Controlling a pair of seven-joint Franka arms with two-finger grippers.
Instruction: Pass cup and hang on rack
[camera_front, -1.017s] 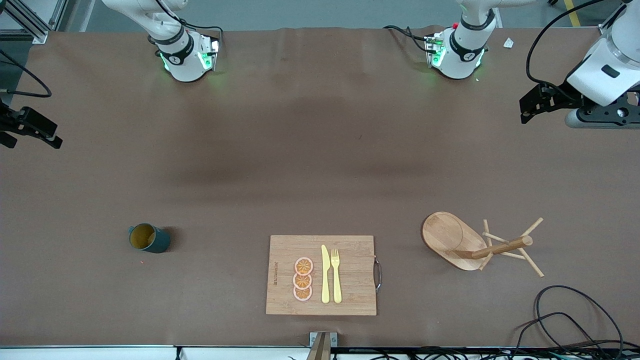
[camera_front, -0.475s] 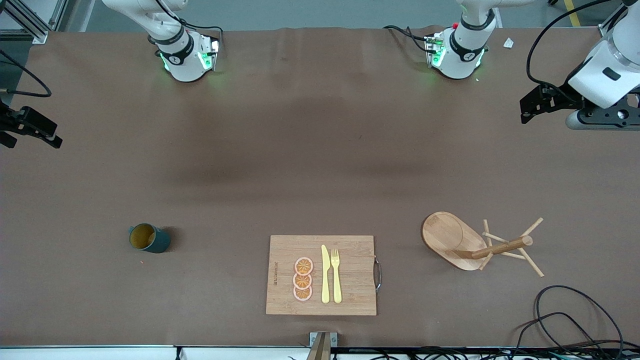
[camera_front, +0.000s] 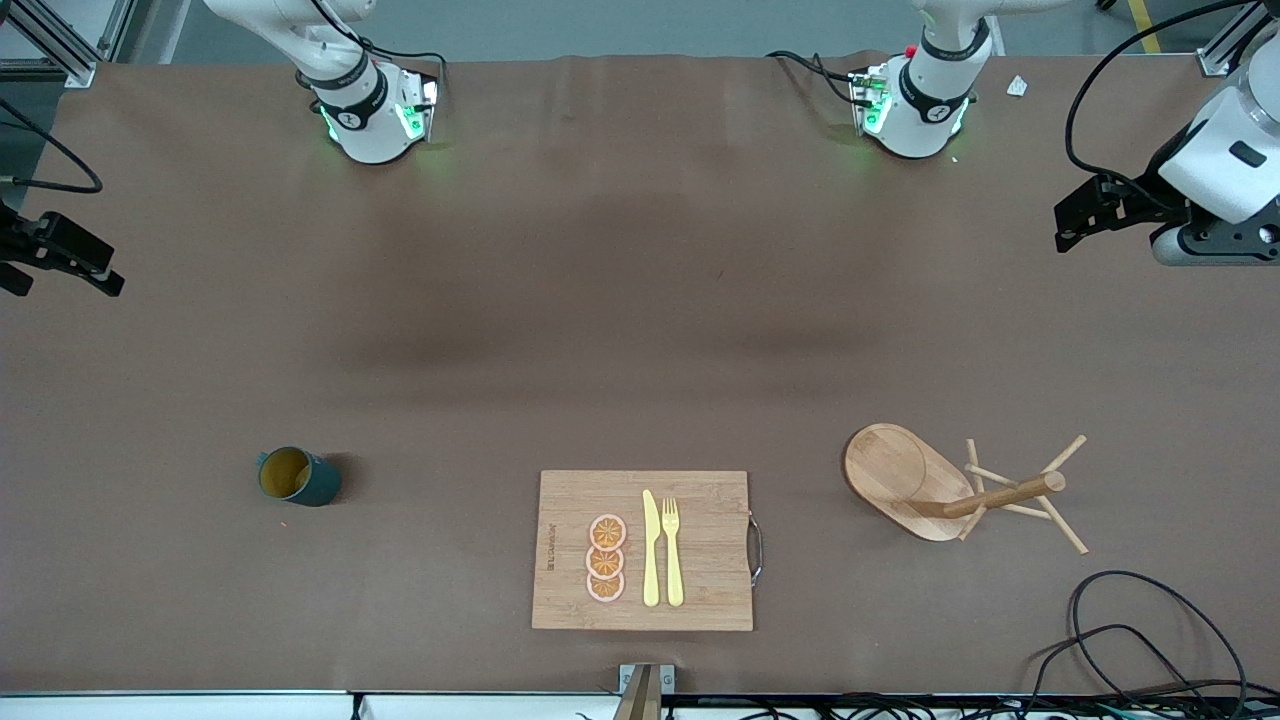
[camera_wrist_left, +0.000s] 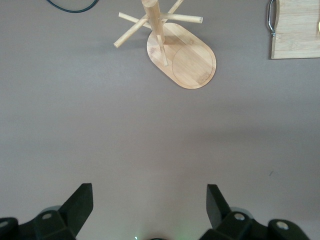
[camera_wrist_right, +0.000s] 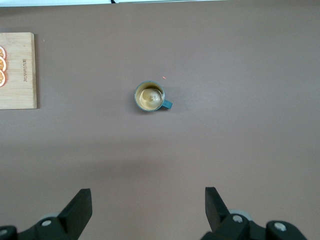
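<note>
While both arms hang high above the table's ends, the left gripper (camera_wrist_left: 147, 202) has its two black fingers spread wide, holding nothing, over bare brown matte cloth at the left arm's edge; the right gripper (camera_wrist_right: 145, 205) is likewise spread wide and unladen at the right arm's edge, only partly in the front view. One cup (camera_front: 298, 476), a glazed teal cylinder with mustard interior and a stub handle, stands upright near the right arm's end, toward the front edge. One rack (camera_front: 935, 484), pale wood with an oval base, a round post and thin pegs, stands toward the left arm's front corner. Between them, at the front edge, one rectangular bamboo cutting board (camera_front: 705, 550) carries three orange slices (camera_front: 606, 559), one yellow knife (camera_front: 651, 548) and one yellow fork (camera_front: 672, 550).
</note>
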